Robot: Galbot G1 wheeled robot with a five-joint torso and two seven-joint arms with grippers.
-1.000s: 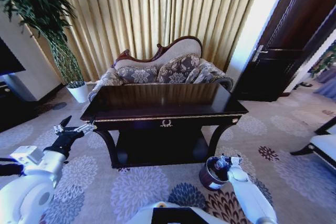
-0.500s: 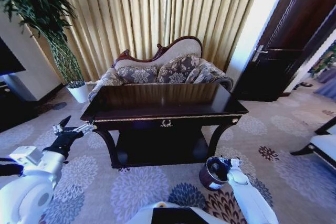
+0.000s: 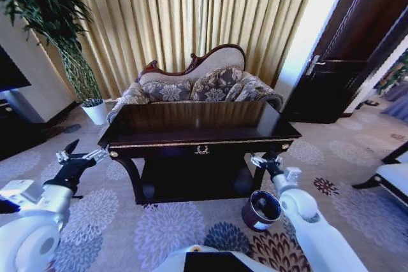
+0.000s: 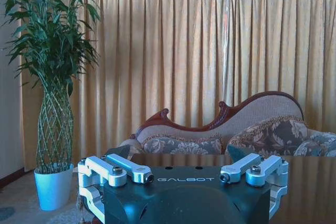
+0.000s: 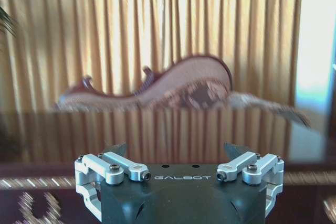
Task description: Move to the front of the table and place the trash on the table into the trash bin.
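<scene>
From the head camera we count one table, its dark glossy surface edged in gold, and one trash bin, round and dark brown with a shiny rim, on the carpet by the table's right front leg. Our right gripper is at the table's right front corner with jaws open; our left gripper waits off the table's left corner, jaws open.

In the left wrist view, our left gripper faces a sofa and a potted plant.

In the right wrist view, our right gripper faces the table edge.
</scene>
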